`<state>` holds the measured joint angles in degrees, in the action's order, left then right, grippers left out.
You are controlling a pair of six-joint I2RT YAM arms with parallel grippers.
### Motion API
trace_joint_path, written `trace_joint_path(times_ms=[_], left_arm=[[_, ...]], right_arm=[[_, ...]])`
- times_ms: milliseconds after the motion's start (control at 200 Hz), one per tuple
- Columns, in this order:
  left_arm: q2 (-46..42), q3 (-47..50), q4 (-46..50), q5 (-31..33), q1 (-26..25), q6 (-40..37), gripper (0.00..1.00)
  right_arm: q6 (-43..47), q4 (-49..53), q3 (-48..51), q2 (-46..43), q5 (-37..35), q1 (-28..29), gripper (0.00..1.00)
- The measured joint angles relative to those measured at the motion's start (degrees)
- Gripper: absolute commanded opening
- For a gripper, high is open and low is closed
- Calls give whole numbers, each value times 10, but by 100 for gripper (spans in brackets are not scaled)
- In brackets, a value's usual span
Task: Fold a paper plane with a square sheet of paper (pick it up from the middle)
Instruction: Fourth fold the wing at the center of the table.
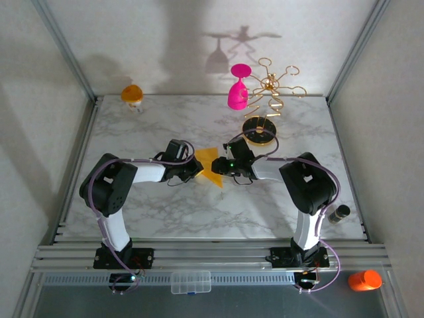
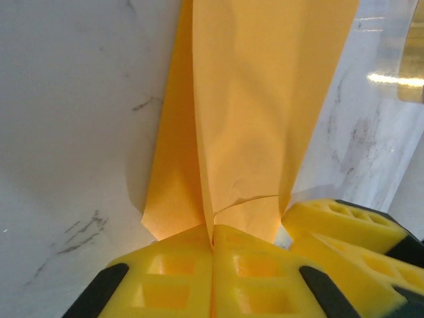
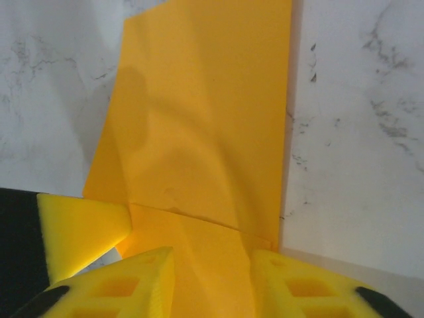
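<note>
- Left gripper (image 2: 213, 246) is pinched shut on the edge of the sheet of paper (image 2: 258, 119). We see its two yellow fingers pressed together with the paper caught in the seam.
- Right gripper (image 3: 212, 281) has its jaws parted. The paper lies flat across the gap between them, and we see no pinch.
- From above, the sheet sits low over the marble table (image 1: 165, 218), between the two grippers and partly folded into a tapering shape. Its long axis runs far to near, and the pointed tip aims at the near edge, a little to the right.
- A clear plastic box (image 1: 191, 281) sits on the near rail; we cannot tell what is in it. A pink goblet (image 1: 237, 96) hangs foot-up on the gold rack (image 1: 275, 85). A white cup with an orange top (image 1: 132, 94) stands on the table near its far left corner.
- The top view gives the paper's outline. The left wrist view adds a long lengthwise fold and a crumple just above the fingers, and the right wrist view adds a cross crease.
</note>
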<state>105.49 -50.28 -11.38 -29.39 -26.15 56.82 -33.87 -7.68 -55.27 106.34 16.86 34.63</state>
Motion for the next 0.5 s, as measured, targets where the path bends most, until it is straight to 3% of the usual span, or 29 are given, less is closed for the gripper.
trace_joint_path(times_ms=[245, 501], left_arm=[[-2, -20, 32, 28, -4, 7, 6], [-15, -53, 92, 57, -24, 35, 6]], right_arm=[[80, 13, 35, -116, -103, 12, 46], [186, 19, 73, -142, -256, 122, 43]])
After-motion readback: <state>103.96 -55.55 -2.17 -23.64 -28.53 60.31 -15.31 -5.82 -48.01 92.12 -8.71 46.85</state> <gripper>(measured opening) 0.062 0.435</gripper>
